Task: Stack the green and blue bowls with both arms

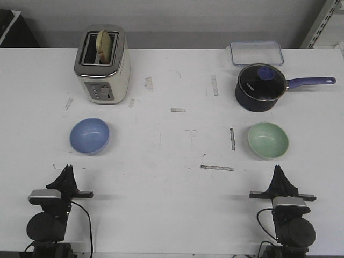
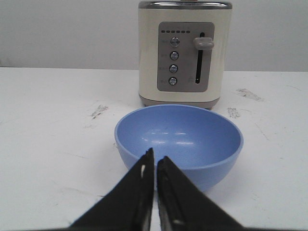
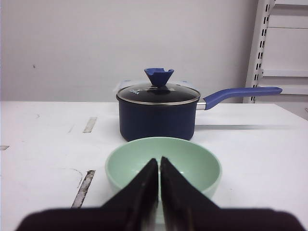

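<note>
On the worktop (image 1: 172, 150), one bowl (image 1: 90, 135) sat on the left, with the toaster (image 1: 102, 64) behind it. The other bowl (image 1: 267, 140) sat well apart on the right, with the saucepan (image 1: 260, 87) behind it and a flat box (image 1: 256, 53) farther back. Each claw waited near the front edge, before its own bowl.
</note>
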